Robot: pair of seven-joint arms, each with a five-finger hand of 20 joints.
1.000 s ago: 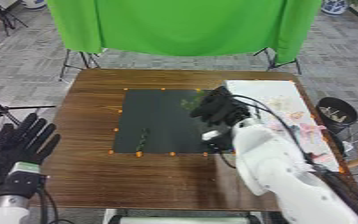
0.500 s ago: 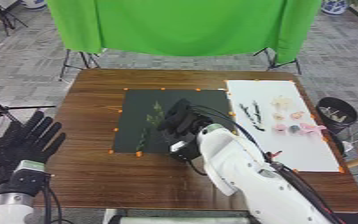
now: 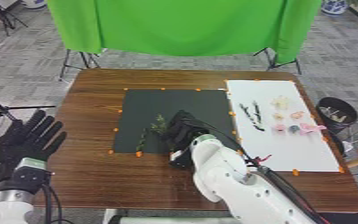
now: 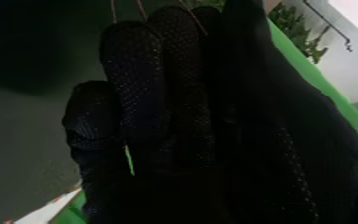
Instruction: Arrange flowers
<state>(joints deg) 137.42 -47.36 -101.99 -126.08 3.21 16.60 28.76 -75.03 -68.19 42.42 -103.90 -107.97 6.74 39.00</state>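
My right hand (image 3: 184, 131) is low over the middle of the black mat (image 3: 198, 100), curled round a leafy green sprig (image 3: 160, 123) that sticks out on its left side. In the right wrist view the glove of my right hand (image 4: 158, 105) has bent fingers, with green leaves (image 4: 286, 22) beyond them. A thin green stem (image 3: 143, 139) lies on the mat's left part. On the white board (image 3: 291, 155) are dark green stems (image 3: 255, 116), pale flowers (image 3: 280, 102) and pink flowers (image 3: 310, 128). My left hand (image 3: 24, 140) stays off the table's left side, fingers straight.
Orange markers line the edges of the mat and board on the brown table (image 3: 95, 180). A black bin (image 3: 337, 112) stands off the table's right edge. A green cloth (image 3: 189, 25) hangs behind the table.
My right hand has moved left and nearer the front from the mat's right side, carrying the leafy sprig and uncovering the white board. The left hand has barely shifted.
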